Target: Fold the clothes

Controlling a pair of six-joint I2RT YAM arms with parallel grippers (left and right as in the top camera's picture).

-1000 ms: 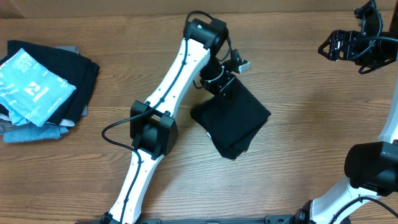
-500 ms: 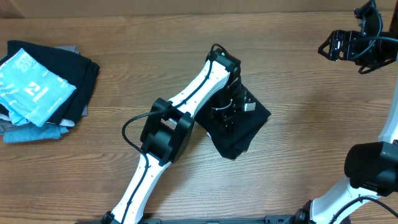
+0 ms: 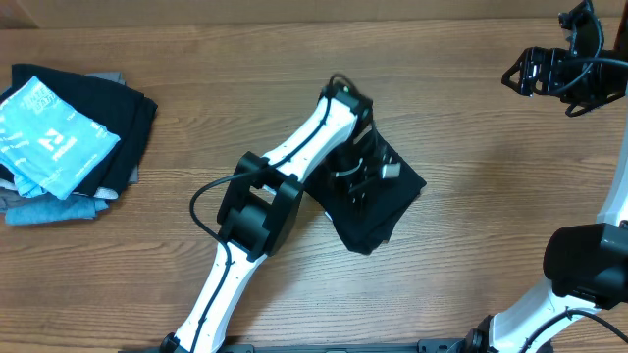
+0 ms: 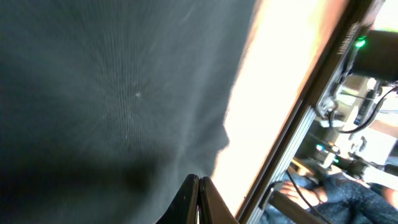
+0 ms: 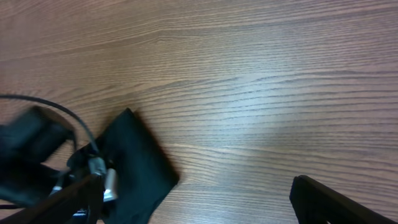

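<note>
The left hand [image 3: 355, 189], its two dark fingers [image 4: 188, 205] drawn together with no gap between them, sits low over a plain black T-shirt of soft fabric [image 3: 381, 211] near the middle of the counter [image 3: 471, 206], a brown wood-grain surface. Whether a fold of cloth is pinched between the closed fingers cannot be told. The left wrist view is filled in about its left half by the shirt's dark weave, with a strip of bright counter and the room beyond it to the right. Seen from overhead, the T-shirt lies folded into a compact, roughly square bundle set cornerwise, its upper left part hidden under the hand and wrist. The white left arm with black joints [image 3: 302, 139] reaches up from the near edge of the counter and bends down onto the bundle.

The right hand [image 3: 535, 71] hangs at the far right corner, well apart from the shirt, its fingers spread wide and holding nothing; its wrist camera looks across bare wood to the black bundle at lower left.

At the counter's far left edge, well apart from the T-shirt, lies a loose pile of garments: a light-blue garment with white print [image 3: 47, 137] on top, a black garment [image 3: 132, 123] under it, and grey and blue folded garments [image 3: 49, 208] at the bottom.
</note>
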